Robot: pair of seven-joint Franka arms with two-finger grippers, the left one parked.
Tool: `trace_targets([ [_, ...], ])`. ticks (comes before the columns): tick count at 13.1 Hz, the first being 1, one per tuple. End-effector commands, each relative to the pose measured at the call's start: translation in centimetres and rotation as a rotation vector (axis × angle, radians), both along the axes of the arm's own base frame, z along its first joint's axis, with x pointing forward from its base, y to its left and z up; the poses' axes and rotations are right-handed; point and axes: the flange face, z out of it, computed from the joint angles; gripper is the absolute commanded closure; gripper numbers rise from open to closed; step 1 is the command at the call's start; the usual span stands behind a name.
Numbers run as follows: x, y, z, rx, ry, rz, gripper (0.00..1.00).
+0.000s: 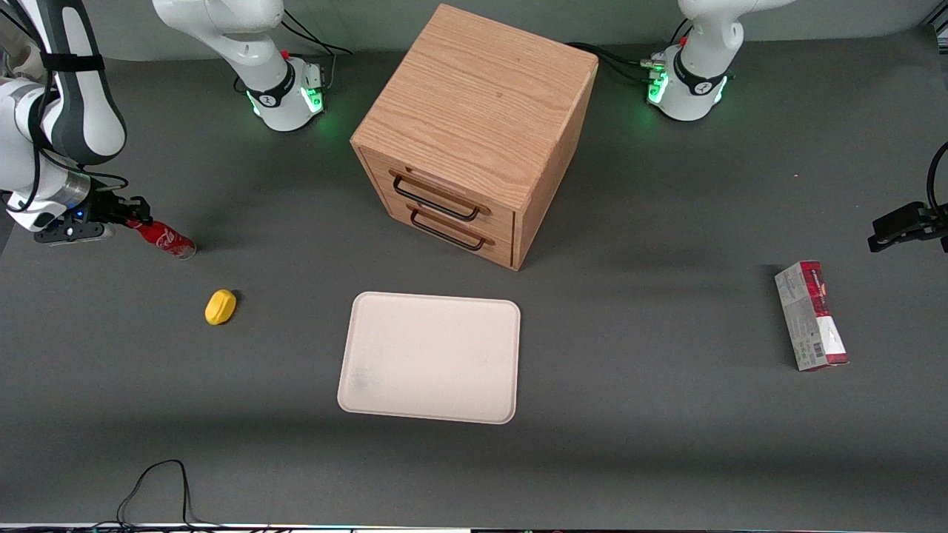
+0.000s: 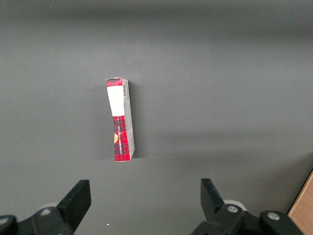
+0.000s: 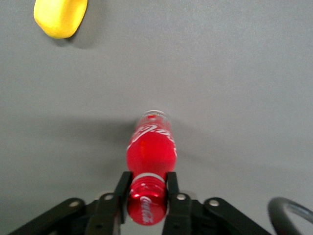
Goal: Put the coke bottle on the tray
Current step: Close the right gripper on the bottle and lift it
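Observation:
My right gripper [image 1: 133, 216] is at the working arm's end of the table, shut on the red cap of the coke bottle [image 1: 167, 240]. The small red bottle stands upright under the gripper, its silvery base touching the grey table. In the right wrist view the two fingers [image 3: 122, 188] press both sides of the cap and the bottle body [image 3: 151, 147] points away from the gripper [image 3: 146, 186]. The cream tray [image 1: 431, 357] lies flat and bare near the table's middle, nearer the front camera than the wooden cabinet.
A yellow lemon-like lump [image 1: 220, 306] lies between bottle and tray, nearer the front camera than the bottle; it also shows in the right wrist view [image 3: 60, 17]. A wooden two-drawer cabinet [image 1: 474, 133] stands mid-table. A red-and-white carton [image 1: 811, 315] lies toward the parked arm's end.

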Motion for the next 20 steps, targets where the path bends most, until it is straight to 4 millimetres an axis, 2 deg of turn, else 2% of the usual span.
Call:
trace_targets([
  [1,-0.4,0.0,0.5,-0.006,-0.015,0.031,0.96],
  [2,-0.4,0.0,0.5,-0.006,-0.015,0.031,1.00],
  [4,-0.4,0.0,0.7,-0.006,-0.017,0.029,1.00],
  [6,-0.6,0.0,1.9,0.006,-0.006,0.026,1.00],
  [9,-0.9,-0.5,6.4,0.023,-0.002,0.003,0.98],
  [12,0.6,-1.5,12.4,0.030,0.067,-0.014,0.97],
  [16,5.3,-0.3,21.4,-0.018,0.087,-0.001,0.99],
  [18,8.6,0.4,24.5,-0.049,0.092,0.008,0.98],
  [20,12.3,2.4,27.2,-0.057,0.111,0.019,0.97],
])
